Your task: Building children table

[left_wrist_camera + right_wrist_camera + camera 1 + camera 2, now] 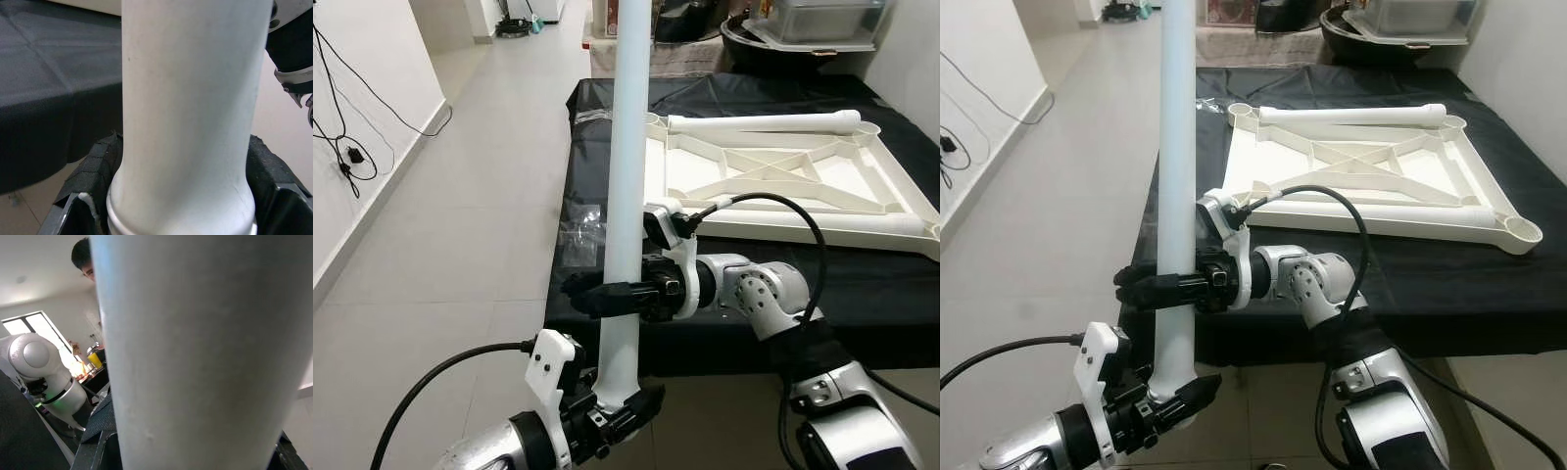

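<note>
the left gripper [619, 399] is nearest, its fingers clamped around the flared bottom end of a white table leg [628, 196] that stands upright between them. just above on the same leg, the right gripper [607, 294] has its fingers closed across the shaft, so both hold the one leg, off the near edge of the tabletop [862, 284], which is covered in black cloth. in the right wrist view part of a person [82, 257] shows behind the leg.

beyond the fingers a small clear plastic bag [579, 233] lies at the cloth's near corner. further on, the white table frame [783, 176] lies upside down, with two more legs [764, 122] lying flat along its near and far sides.

by my reading the task is barely begun: no leg stands up from the frame, and the corner sockets look empty. what is left is seating the held leg in a socket, then the others.

count: three legs visible, one frame, one bag.
</note>
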Robot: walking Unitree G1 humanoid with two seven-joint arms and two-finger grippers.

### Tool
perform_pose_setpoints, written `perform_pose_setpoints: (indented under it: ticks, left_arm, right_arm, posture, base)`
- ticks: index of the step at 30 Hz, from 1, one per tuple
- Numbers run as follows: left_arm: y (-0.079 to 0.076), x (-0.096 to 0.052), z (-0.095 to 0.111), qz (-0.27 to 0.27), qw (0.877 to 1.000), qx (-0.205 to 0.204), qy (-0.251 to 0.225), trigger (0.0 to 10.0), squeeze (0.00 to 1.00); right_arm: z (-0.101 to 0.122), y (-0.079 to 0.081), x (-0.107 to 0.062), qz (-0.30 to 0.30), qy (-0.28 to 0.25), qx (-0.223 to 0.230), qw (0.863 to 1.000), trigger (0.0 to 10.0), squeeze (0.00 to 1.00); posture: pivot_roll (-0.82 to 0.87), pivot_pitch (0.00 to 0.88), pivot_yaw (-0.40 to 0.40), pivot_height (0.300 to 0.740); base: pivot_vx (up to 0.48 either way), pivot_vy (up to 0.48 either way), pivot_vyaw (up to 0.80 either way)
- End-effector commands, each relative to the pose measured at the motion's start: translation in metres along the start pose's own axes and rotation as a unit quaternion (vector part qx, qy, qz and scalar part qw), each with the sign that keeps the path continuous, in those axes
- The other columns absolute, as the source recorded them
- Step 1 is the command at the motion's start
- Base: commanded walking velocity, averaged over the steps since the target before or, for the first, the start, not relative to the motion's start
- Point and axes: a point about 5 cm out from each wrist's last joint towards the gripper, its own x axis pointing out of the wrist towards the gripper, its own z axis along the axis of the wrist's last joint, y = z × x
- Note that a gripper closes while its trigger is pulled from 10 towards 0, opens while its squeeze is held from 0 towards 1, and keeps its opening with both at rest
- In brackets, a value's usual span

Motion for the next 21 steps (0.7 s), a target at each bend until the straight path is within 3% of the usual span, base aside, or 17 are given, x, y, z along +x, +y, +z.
perform_pose_setpoints:
  ticks: [1,7,8,14,18,19,21]
  left_arm:
    - [0.0,-0.002,-0.002,0.008,1.0,-0.008,0.0,10.0,0.0]
    - [0.001,-0.001,-0.007,0.016,0.999,-0.029,0.018,10.0,0.0]
    - [0.002,-0.002,-0.007,0.019,0.999,-0.027,0.018,10.0,1.0]
    - [0.003,-0.003,-0.007,0.014,0.999,-0.024,0.017,10.0,1.0]
    - [0.002,-0.004,-0.009,0.012,0.999,-0.003,0.032,10.0,1.0]
    - [0.0,-0.005,-0.011,0.006,0.999,0.001,0.039,10.0,0.0]
    - [-0.001,-0.005,-0.012,0.003,0.999,0.002,0.044,10.0,0.0]
  right_arm:
    - [0.002,0.003,0.004,0.019,0.003,-0.004,1.0,0.0,0.0]
    - [0.0,0.003,0.004,0.019,0.006,-0.004,1.0,0.0,0.0]
    - [0.0,0.003,0.004,0.02,0.006,-0.004,1.0,0.0,0.0]
    - [0.0,0.002,0.004,0.02,0.006,-0.005,1.0,0.0,0.0]
    - [0.01,-0.002,-0.004,-0.004,-0.006,-0.027,1.0,0.0,0.0]
    - [0.019,-0.005,-0.011,-0.029,-0.023,-0.041,0.998,0.0,0.0]
    - [0.025,-0.007,-0.016,-0.046,-0.035,-0.05,0.997,0.0,0.0]
  posture:
    - [0.02,0.132,0.01,0.74]
    - [0.02,0.131,0.013,0.74]
    - [0.02,0.13,0.011,0.74]
    - [0.02,0.126,0.011,0.74]
    - [0.02,0.116,0.009,0.74]
    - [0.02,0.116,0.009,0.74]
    - [0.02,0.116,0.009,0.74]
  base:
    - [0.0,0.0,0.0]
    - [0.0,0.0,0.0]
    - [0.0,0.0,0.0]
    - [0.0,0.0,0.0]
    - [0.0,0.0,0.0]
    - [0.0,0.0,0.0]
    - [0.0,0.0,0.0]
